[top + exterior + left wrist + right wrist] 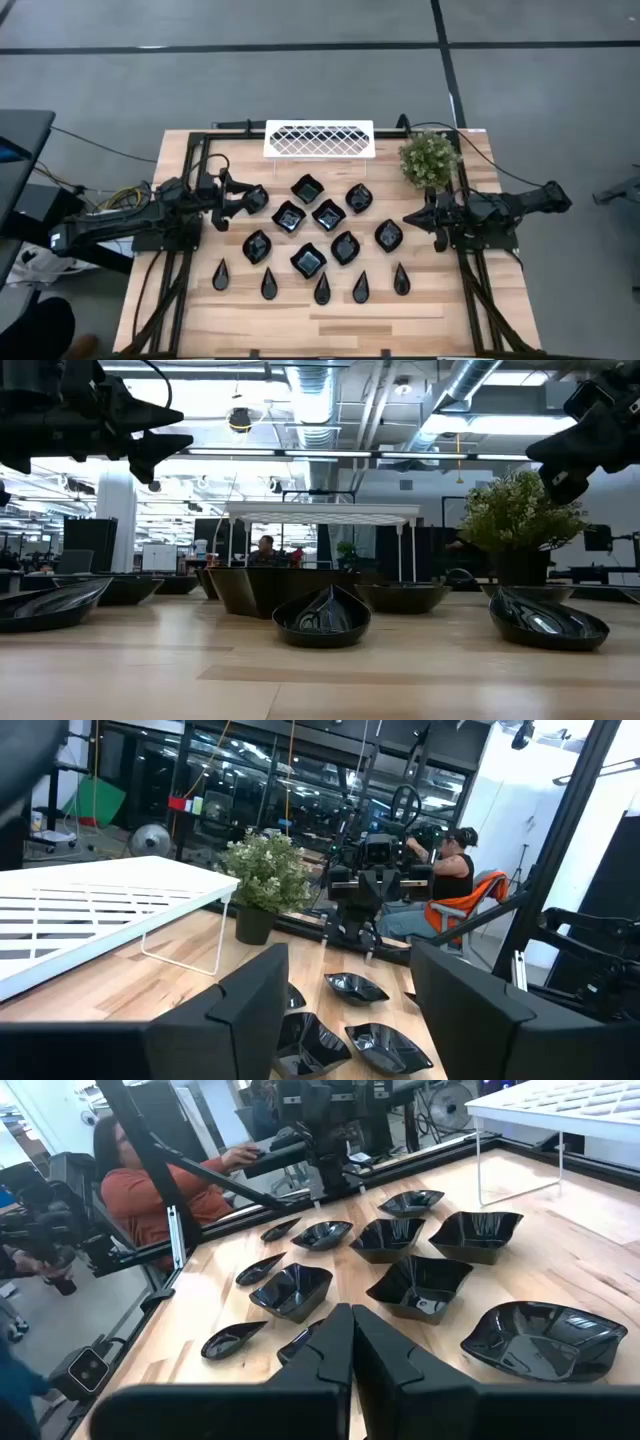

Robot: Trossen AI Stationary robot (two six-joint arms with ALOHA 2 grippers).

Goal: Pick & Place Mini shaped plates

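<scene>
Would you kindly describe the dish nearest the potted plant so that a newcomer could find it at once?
Start at the potted plant at the table's far right corner, beside the white lattice tray. Come toward the near edge to the right gripper; the black dish lies just off its tip. It is the rightmost broad dish, wavy-edged, unlike the slim teardrops in the row nearer the front edge.

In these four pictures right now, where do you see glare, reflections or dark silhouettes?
Low view: bright ceiling lights behind, so both arms are dark silhouettes; the nearest black plate shows pale reflections. Right wrist view: the glossy plates carry white glints. Left wrist view: the white tray is bright, its own fingers dark. High view: even light, soft shadows on the table.
</scene>
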